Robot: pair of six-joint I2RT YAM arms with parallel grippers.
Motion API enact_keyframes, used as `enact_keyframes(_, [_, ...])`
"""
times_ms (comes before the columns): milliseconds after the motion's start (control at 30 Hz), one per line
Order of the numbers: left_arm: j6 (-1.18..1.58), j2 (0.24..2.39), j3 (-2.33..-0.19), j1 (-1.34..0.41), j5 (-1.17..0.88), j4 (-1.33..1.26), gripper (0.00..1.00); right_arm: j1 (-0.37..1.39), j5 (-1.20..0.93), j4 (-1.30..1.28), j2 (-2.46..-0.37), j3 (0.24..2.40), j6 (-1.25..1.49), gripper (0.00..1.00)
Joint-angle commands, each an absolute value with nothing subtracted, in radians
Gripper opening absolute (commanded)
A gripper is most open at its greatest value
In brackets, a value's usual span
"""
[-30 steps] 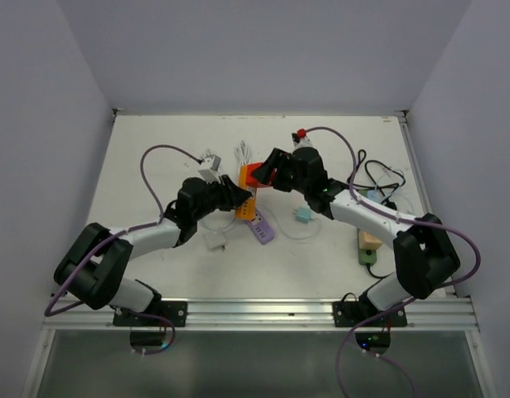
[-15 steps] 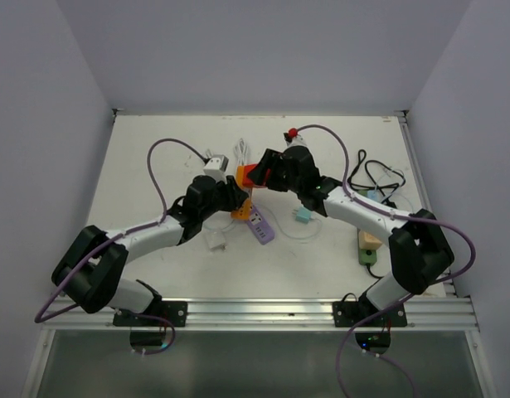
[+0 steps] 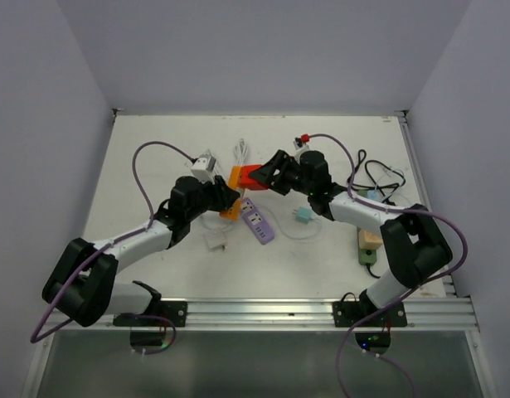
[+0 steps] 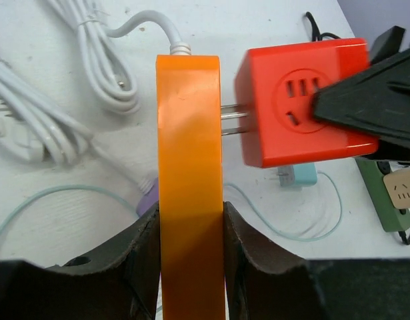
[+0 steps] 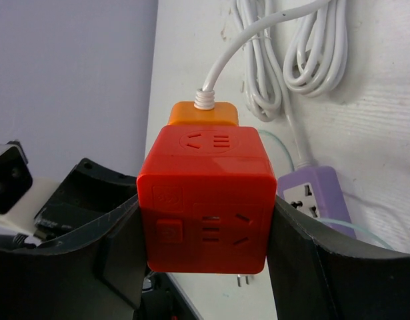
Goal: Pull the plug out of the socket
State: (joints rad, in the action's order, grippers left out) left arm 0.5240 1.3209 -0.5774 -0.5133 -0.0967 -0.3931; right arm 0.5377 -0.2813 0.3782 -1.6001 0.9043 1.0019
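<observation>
The top external camera looks down from above and behind the arm bases (image 3: 151,314), covering the whole worktop (image 3: 155,141). The wrist cameras look close along the left tool (image 4: 190,230) and right tool (image 5: 205,230). All views share the orange socket (image 3: 235,177) and red plug (image 3: 253,175).

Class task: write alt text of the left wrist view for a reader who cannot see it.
The left claw grips an orange plastic socket strip edge-on, while the right claw holds a red plastic cube plug right of it, metal prongs bared in the gap between. Coiled white cables lie on the table behind.
</observation>
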Motion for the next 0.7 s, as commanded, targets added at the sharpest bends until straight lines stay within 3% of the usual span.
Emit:
enact_keyframes(0, [0.545,1.276,-0.542,-0.408,-0.216,-0.468,0.00,0.511,-0.301,0.491,-1.568,0.922,1.003,0.00])
enact_keyframes(167, [0.603,1.316,-0.531,-0.342,-0.406,-0.578,0.00,0.508,-0.307,0.468,-1.569,0.933,0.991,0.00])
enact_keyframes(267, [0.591,1.325,-0.528,-0.337,-0.399,-0.580,0.00,0.506,-0.302,0.428,-1.574,0.942,0.970,0.00])
enact_keyframes(467, [0.549,1.301,-0.540,-0.337,-0.364,-0.531,0.00,0.471,-0.063,0.045,-1.531,1.069,0.698,0.00])
enact_keyframes(667, [0.548,1.324,-0.566,-0.336,-0.351,-0.511,0.00,0.387,0.113,-0.118,-1.604,1.156,0.476,0.00])
